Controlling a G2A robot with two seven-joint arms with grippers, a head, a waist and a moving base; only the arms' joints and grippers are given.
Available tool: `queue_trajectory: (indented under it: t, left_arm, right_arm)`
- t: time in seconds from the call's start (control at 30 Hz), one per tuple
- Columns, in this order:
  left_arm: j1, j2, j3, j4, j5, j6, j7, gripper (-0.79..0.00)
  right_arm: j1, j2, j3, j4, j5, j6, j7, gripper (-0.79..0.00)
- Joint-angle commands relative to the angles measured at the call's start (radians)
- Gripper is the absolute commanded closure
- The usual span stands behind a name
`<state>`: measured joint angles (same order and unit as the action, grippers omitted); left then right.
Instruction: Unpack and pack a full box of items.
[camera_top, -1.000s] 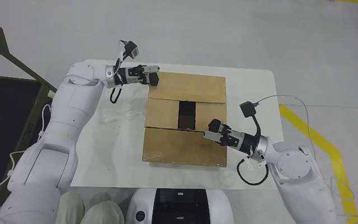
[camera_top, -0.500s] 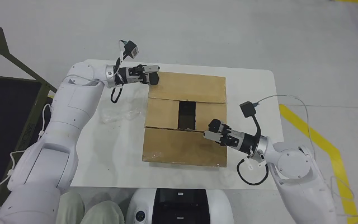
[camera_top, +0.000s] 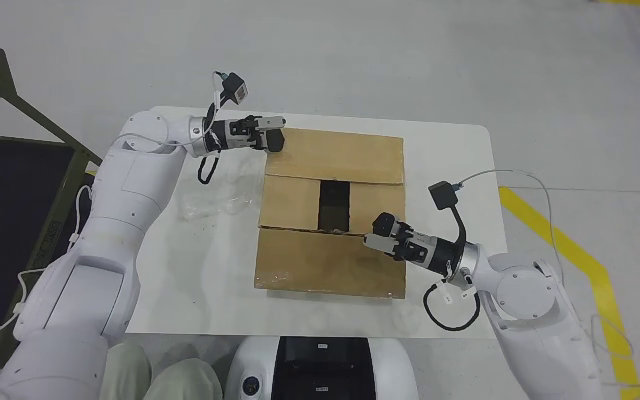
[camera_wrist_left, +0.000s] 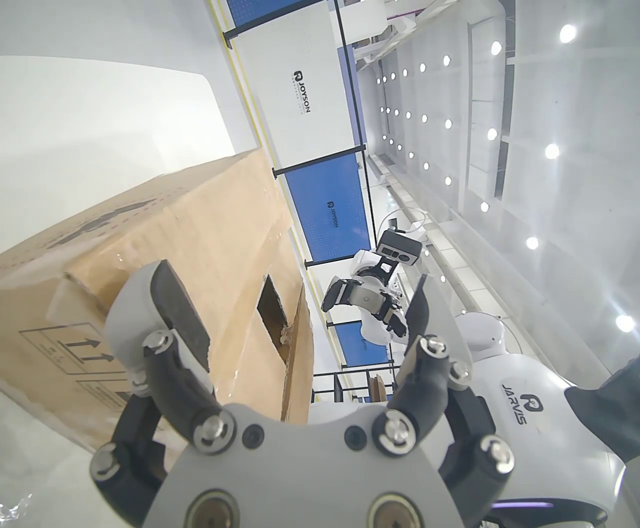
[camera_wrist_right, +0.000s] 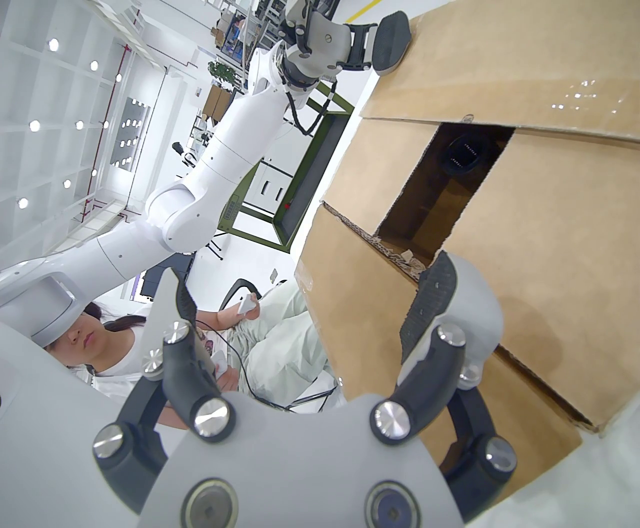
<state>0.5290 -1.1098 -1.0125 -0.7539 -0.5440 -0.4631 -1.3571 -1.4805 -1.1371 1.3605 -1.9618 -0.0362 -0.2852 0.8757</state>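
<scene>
Box: a brown cardboard box (camera_top: 330, 265) sits mid-way on the white table (camera_top: 450, 160), its flaps folded down.
Opening: a dark rectangular gap (camera_top: 333, 204) lies between the flaps. The right wrist view looks into it and catches a dark round item (camera_wrist_right: 462, 152) (from above it is just black).
Right gripper (camera_top: 378, 231): at the near flap's edge, just beside the gap, fingers spread and holding nothing; one pad (camera_wrist_right: 430, 295) lies over the flap.
Left gripper (camera_top: 272, 136): at the box's far left corner, spread wide, empty.
Film: crumpled clear plastic (camera_top: 210, 207) lies on the table, left of the box.
</scene>
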Motion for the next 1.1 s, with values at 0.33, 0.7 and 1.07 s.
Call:
queue_trajectory:
  t: [0.33,0.7,1.07]
  left_arm:
    - [0.0,0.0,0.0,0.0,0.0,0.0,0.0,-0.785]
    - [0.0,0.0,0.0,0.0,0.0,0.0,0.0,-0.785]
    - [0.0,0.0,0.0,0.0,0.0,0.0,0.0,-0.785]
  right_arm:
    - [0.0,0.0,0.0,0.0,0.0,0.0,0.0,-0.785]
    - [-0.038,0.011,0.058,-0.052,0.035,0.068,-0.003,-0.785]
    - [-0.18,0.038,0.223,-0.075,0.112,0.121,0.096,-0.785]
